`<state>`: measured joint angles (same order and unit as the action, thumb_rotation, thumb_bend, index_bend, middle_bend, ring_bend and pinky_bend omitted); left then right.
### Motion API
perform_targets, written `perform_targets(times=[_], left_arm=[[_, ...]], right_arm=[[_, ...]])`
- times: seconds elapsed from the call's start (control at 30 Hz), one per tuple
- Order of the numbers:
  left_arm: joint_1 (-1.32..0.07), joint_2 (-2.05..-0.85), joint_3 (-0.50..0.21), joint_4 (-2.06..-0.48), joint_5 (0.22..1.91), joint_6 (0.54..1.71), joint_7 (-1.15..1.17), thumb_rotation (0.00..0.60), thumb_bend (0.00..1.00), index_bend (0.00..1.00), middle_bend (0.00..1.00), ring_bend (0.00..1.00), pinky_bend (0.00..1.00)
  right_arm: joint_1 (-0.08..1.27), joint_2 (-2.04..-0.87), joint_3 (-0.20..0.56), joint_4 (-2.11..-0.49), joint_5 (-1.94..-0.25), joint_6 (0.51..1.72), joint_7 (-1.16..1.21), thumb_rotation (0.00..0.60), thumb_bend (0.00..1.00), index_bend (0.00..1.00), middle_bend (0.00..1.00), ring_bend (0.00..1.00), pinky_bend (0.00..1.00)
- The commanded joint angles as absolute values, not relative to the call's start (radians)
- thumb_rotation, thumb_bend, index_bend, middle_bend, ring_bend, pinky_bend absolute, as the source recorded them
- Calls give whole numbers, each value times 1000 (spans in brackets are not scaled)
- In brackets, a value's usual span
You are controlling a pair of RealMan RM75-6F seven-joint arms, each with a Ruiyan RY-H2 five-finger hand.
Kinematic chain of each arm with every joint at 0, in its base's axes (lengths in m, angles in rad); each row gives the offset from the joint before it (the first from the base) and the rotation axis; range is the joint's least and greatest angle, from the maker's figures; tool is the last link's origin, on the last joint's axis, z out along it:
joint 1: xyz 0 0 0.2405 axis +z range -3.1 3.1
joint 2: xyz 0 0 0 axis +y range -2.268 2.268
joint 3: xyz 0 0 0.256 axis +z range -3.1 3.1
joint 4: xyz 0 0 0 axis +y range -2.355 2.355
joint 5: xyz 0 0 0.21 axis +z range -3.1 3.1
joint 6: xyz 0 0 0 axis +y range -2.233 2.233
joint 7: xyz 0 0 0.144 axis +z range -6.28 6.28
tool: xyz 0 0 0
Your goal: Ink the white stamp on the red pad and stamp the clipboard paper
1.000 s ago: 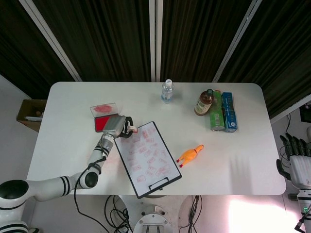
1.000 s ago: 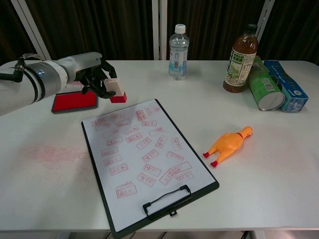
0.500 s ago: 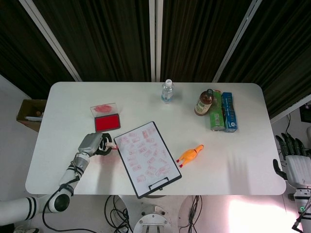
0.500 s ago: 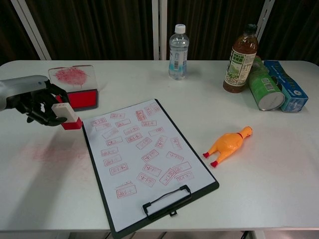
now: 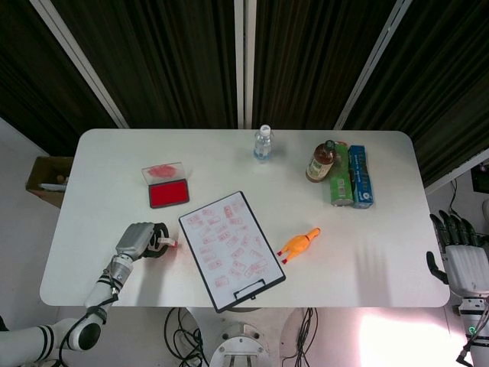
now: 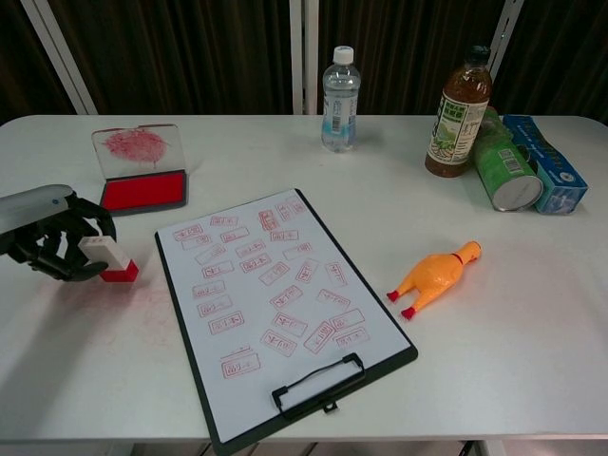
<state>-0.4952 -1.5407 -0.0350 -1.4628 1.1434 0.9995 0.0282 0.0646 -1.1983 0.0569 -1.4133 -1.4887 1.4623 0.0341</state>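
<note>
My left hand (image 5: 137,239) (image 6: 52,239) holds the white stamp (image 6: 106,257) (image 5: 162,242), whose red base touches the table left of the clipboard. The clipboard (image 5: 231,248) (image 6: 275,304) lies at an angle in the middle front, its paper covered with several red stamp marks. The red ink pad (image 5: 168,193) (image 6: 142,190) sits open behind the hand, its clear lid (image 6: 138,147) smeared red. My right hand (image 5: 461,256) hangs beyond the table's right edge with fingers apart, holding nothing.
An orange rubber chicken (image 5: 299,245) (image 6: 435,275) lies right of the clipboard. A water bottle (image 6: 340,86) stands at the back middle. A brown bottle (image 6: 460,114), a green can (image 6: 500,171) and a blue box (image 6: 543,161) cluster at the back right. Faint red smears mark the table near the stamp.
My left hand has carried the stamp from over the clipboard's top left corner down and leftward, off the paper, and now sets it on the table. The right hand stayed put.
</note>
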Motion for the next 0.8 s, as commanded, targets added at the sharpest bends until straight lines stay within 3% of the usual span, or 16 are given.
perform_targets(times=[0.03,0.8], left_arm=[[-481,-1566,-25,-1425,1166,1016,29,600,440,651,675,604,733],[-463,-1566,-29,-1393,1205,994,52,600,420,506,542,519,707]], right_arm=[[64,-1195,59,-1418,-1488,1465,34,600,396,0,0,0,0],[68,-1196,58,-1418,-1488,1457,34,600,396,0,0,0,0]])
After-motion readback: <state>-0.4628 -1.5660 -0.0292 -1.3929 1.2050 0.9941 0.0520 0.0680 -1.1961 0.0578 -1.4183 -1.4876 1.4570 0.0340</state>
